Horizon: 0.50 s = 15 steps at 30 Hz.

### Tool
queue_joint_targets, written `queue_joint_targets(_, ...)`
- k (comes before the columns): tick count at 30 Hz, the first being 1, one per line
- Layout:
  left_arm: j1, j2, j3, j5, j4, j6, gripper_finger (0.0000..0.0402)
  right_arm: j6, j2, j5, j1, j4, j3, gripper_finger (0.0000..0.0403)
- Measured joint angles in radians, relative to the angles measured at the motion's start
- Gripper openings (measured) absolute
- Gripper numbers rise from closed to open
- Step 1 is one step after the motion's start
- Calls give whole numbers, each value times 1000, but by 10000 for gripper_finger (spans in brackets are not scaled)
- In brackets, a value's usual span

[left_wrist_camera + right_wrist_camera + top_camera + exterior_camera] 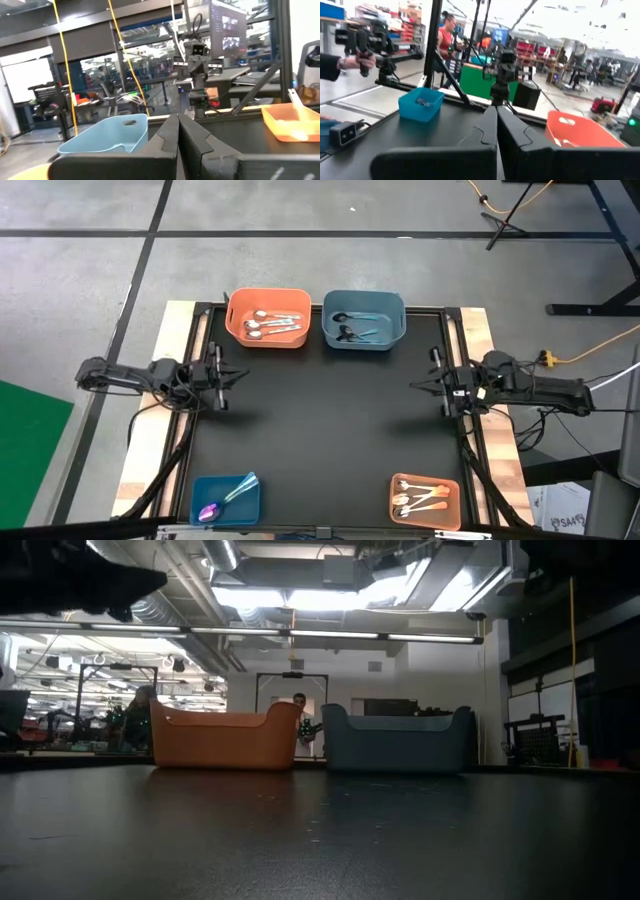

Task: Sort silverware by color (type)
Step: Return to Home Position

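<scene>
The silverware lies sorted in bins. Plain silver spoons (272, 325) are in the large orange bin (236, 320) at the far edge. Black spoons (352, 332) are in the blue-grey bin (394, 320) beside it. Purple spoons with teal handles (225, 498) sit in the small blue bin (250, 508) at the near left. Orange-handled spoons (420, 498) sit in the small orange bin (450, 510) at the near right. My left gripper (240, 374) hovers shut at the table's left edge. My right gripper (415, 385) hovers shut at the right edge. Both point inward and hold nothing.
The black mat (330, 430) between the two arms is bare. A black frame (485, 340) borders it. In the right wrist view a person's hand (357, 60) holds a device beyond the table's near left corner, and other people stand farther off.
</scene>
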Motion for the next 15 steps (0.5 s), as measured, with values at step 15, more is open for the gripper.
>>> queue_joint_targets(15, 183, 0, -57, 203, 42, -87, 0, 64, 0, -1, 0, 162, -153, 0)
